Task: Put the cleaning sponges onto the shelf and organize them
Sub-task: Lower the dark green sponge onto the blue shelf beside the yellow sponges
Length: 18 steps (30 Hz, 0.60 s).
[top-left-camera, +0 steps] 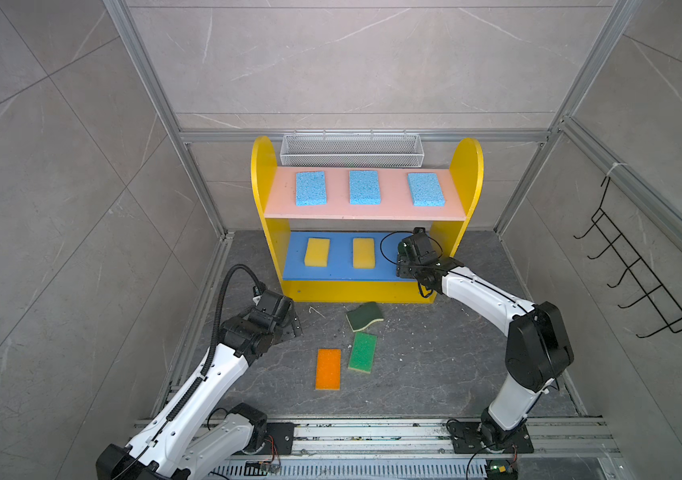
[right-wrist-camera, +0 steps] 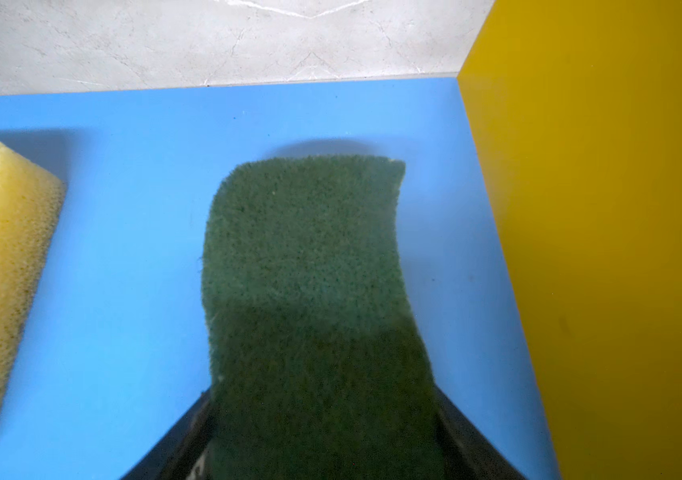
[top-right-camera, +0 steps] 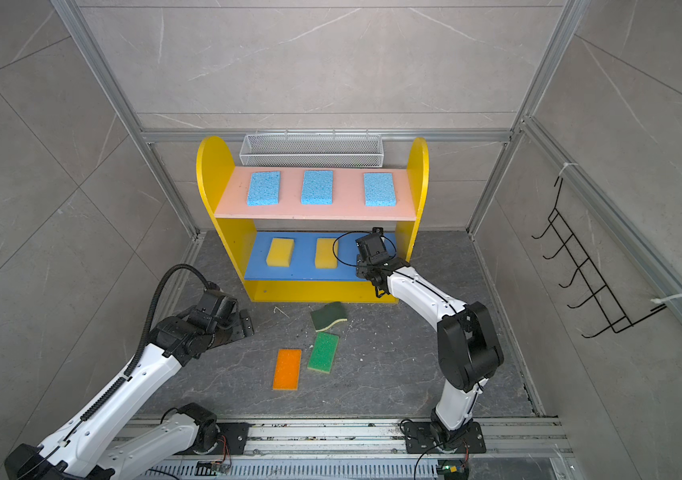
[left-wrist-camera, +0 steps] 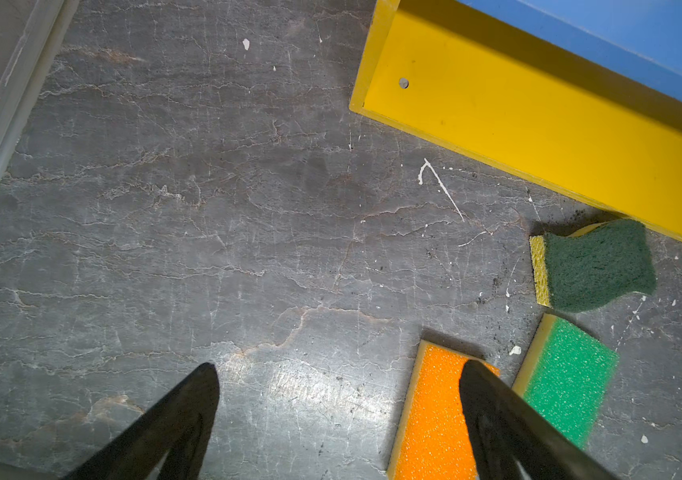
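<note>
Enclosure: grey veined tile walls (top-left-camera: 352, 62), framed by aluminium posts (top-left-camera: 156, 95). Work surface (top-left-camera: 435, 365): dark grey veined slab, flecked with white debris. A white wire-mesh basket (top-left-camera: 351, 150) hangs on the rear rail. A black wire hook rack (top-left-camera: 638, 258) hangs on the right-hand wall. Lighting is even and diffuse.

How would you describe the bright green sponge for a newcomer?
Start at the yellow-sided shelf; three sponges lie on the dark floor before it. The bright green sponge lies right of the orange sponge in both top views, with the dark green wavy sponge between it and the shelf. Only it is both straight-edged and bright green.
</note>
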Available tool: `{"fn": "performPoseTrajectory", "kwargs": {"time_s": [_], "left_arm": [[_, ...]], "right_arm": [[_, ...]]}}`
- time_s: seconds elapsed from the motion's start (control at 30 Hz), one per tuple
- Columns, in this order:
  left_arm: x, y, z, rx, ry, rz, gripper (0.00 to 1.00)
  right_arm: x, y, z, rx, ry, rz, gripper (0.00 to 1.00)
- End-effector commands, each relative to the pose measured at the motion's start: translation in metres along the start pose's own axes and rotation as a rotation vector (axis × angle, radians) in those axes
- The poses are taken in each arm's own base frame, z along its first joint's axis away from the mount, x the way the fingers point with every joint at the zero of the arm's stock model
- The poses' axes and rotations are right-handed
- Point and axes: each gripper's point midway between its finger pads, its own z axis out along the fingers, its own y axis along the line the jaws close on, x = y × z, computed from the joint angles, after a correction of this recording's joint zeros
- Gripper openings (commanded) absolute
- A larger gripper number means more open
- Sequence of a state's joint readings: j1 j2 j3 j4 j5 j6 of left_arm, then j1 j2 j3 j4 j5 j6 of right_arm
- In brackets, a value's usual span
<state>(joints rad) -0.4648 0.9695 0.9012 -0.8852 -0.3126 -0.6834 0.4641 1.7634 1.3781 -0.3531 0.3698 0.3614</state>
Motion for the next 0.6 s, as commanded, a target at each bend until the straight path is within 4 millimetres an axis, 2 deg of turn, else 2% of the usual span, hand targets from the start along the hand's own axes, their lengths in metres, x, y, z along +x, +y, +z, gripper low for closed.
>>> {"fn": "performPoseTrajectory", "kwargs": {"time_s": [0.0, 0.2, 0.57], "left_arm": [[-0.0123, -0.0046, -0.0081, 0.024, -0.046, -0.031, 0.93], [-0.0120, -0.0059, -0.0061, 0.024, -0.041, -0.031, 0.93], [-0.0118, -0.0099, 0.0005, 0.025, -0.030, -0.030, 0.93]], "right_arm": [[-0.0055, -0.0034, 0.0058, 0.016, -0.008, -0.003, 0.73], [-0.0119, -0.0037, 0.0071, 0.015, -0.016, 0.008, 0.74], [-0.0090, -0.0017, 0.0144, 0.011, -0.010, -0.014, 0.74]]}}
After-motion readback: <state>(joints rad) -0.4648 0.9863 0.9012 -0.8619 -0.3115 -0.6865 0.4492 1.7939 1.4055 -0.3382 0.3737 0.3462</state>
